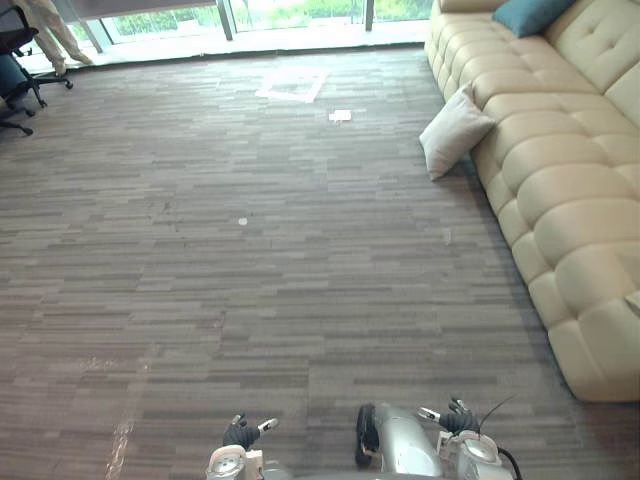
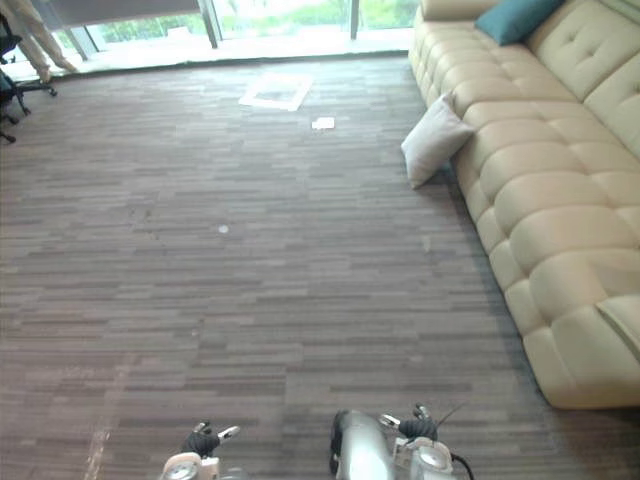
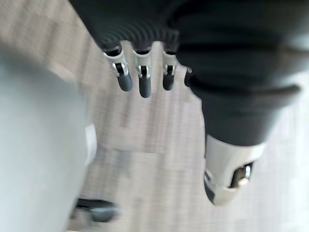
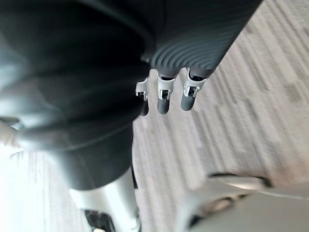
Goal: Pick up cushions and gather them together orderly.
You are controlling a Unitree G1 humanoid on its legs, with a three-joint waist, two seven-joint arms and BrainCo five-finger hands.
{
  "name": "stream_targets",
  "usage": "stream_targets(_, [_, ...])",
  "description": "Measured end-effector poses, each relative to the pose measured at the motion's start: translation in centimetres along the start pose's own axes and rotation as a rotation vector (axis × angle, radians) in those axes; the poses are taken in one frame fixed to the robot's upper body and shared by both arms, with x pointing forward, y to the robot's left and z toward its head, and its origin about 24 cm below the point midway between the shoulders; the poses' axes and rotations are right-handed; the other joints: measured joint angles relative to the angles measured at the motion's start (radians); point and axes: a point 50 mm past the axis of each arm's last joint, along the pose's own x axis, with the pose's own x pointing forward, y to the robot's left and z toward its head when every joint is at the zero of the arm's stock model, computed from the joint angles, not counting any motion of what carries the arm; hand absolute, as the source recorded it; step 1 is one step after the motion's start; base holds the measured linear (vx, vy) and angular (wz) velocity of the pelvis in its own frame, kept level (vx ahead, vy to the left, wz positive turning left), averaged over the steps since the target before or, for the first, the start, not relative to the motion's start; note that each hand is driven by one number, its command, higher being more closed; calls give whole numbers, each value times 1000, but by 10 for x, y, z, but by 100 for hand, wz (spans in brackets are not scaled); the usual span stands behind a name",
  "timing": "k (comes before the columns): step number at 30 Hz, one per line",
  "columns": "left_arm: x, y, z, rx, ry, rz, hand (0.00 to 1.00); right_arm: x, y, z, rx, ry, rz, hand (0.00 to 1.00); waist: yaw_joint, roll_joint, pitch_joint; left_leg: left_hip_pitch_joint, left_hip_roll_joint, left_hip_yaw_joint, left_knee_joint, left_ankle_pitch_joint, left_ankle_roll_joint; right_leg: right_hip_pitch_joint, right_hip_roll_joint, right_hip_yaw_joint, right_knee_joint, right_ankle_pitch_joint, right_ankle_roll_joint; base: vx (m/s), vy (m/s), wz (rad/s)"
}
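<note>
While both hands sit low at the near edge of the head views, the cushions lie far off to the robot's right. L hand (image 1: 241,432) is over bare carpet (image 1: 250,290); in its wrist view the fingers (image 3: 144,82) are straight and relaxed, thumb out to the side, nothing in the grasp. R hand (image 1: 457,417) is likewise slack; its fingers (image 4: 163,100) point mostly forward, spread loosely and empty. Off-white cushion (image 1: 455,130) stands tilted on the floor, leaning against the front of the cream sofa (image 1: 570,200) and touching it. Teal cushion (image 1: 530,14) lies up on the sofa seat near the backrest, at the far end, apart from the off-white one. Both cushions are well apart from both hands. White square patch (image 1: 292,84) lies flat on the carpet by the windows (image 1: 290,12), w/ a small white scrap (image 1: 340,115) just beside it, nearer the sofa. Office chair (image 1: 18,65) stands at far left, and a person's legs (image 1: 48,35) in light trousers are next to it.
</note>
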Motion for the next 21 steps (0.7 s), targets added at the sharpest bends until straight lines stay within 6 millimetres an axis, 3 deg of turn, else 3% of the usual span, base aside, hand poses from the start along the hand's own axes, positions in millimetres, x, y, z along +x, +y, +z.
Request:
stream_targets(1, [0,0,1,0,-3,1,0,0,0,-1,0,5,1,0,1,-2,-1,-7,-6,6,-16,-5,6,9,0,3,-9,0,1,476,-54,-41])
stream_targets(2, [0,-1,6,-17,-31,0,0,-1,4,-5,5,20,7,0,31,-7,-4,-72,-68,24,-230,-14,33,68,-1,47,-64,-8,11,468,13,-71])
stream_targets(3, [-1,-3,9,-25,-49,-4,0,-1,8,-6,11,25,14,0,45,-5,-4,-111,-109,1,-385,7,29,94,-3,75,-85,-17,14,410,64,-88])
stream_targets(5, [-1,-3,10,-41,-57,-2,0,-1,9,-5,13,20,16,0,50,2,-3,-149,-163,-65,-659,101,-16,143,-1,108,-131,-24,18,514,188,-79])
stream_targets(6, [-1,-6,10,-57,-59,-7,0,-1,6,-9,1,33,8,0,56,20,-10,-197,-159,-75,-759,133,-42,188,17,148,-167,-47,42,483,224,-80])
stream_targets(7, [-2,-6,10,-64,-57,-8,0,-2,5,-11,0,41,2,0,58,23,-12,-204,-153,-70,-761,139,-32,201,20,161,-169,-57,47,547,299,-98])
stream_targets(8, [-1,-4,10,-67,-58,-3,0,-3,7,-17,4,61,1,0,74,11,-20,-200,-151,-70,-718,227,3,228,8,204,-168,-92,54,522,275,-78])
stream_targets(9, [-1,0,10,-62,-58,5,0,-4,10,-19,5,67,7,0,84,-3,-41,-199,-169,-56,-685,245,13,237,-18,233,-163,-117,55,646,321,-99])
stream_targets(10, [-1,8,9,-53,-57,24,0,-9,14,-32,2,100,21,0,84,-60,-81,-208,-200,-49,-634,231,36,223,-57,267,-100,-135,58,668,252,-88])
stream_targets(11, [0,12,8,-44,-52,32,0,-10,20,-34,11,103,35,0,81,-85,-98,-203,-228,-38,-601,208,73,147,-90,280,70,-136,92,645,251,-70])
stream_targets(12, [0,15,7,-34,-46,37,0,-10,22,-33,13,95,42,0,76,-99,-100,-181,-241,-22,-599,183,82,99,-111,288,194,-118,125,762,299,-39])
stream_targets(13, [1,19,5,-10,-30,42,0,-9,26,-28,14,80,52,0,58,-113,-90,-114,-277,-12,-607,135,96,1,-155,297,452,-10,240,612,273,-2])
stream_targets(14, [2,19,5,7,-25,44,0,-9,26,-27,14,73,55,0,46,-117,-86,-60,-300,-14,-619,100,104,-46,-185,283,597,58,249,612,204,10])
stream_targets(15, [2,18,4,17,-11,44,0,-8,26,-25,14,64,58,0,43,-115,-77,-5,-311,-17,-631,79,113,-72,-204,255,679,49,223,619,162,7])
stream_targets(16, [1,15,0,28,7,36,0,-7,24,-21,7,48,58,0,42,-99,-70,86,-315,-17,-668,49,113,-116,-222,195,728,17,171,728,163,-3])
stream_targets(17, [1,12,-5,46,22,22,0,-7,22,-16,2,24,58,0,41,-82,-78,146,-315,-17,-717,37,112,-171,-232,123,708,-18,145,580,117,-2])
stream_targets(19, [1,6,-5,70,29,1,0,-5,21,-5,-2,-20,59,0,23,-61,-63,228,-306,-24,-775,34,113,-253,-230,16,594,-67,115,527,51,21])
stream_targets(21, [1,1,-6,77,39,-15,0,-1,16,7,-10,-57,54,0,8,-42,-48,308,-292,-32,-833,33,112,-336,-187,-42,311,-32,118,719,-29,39])
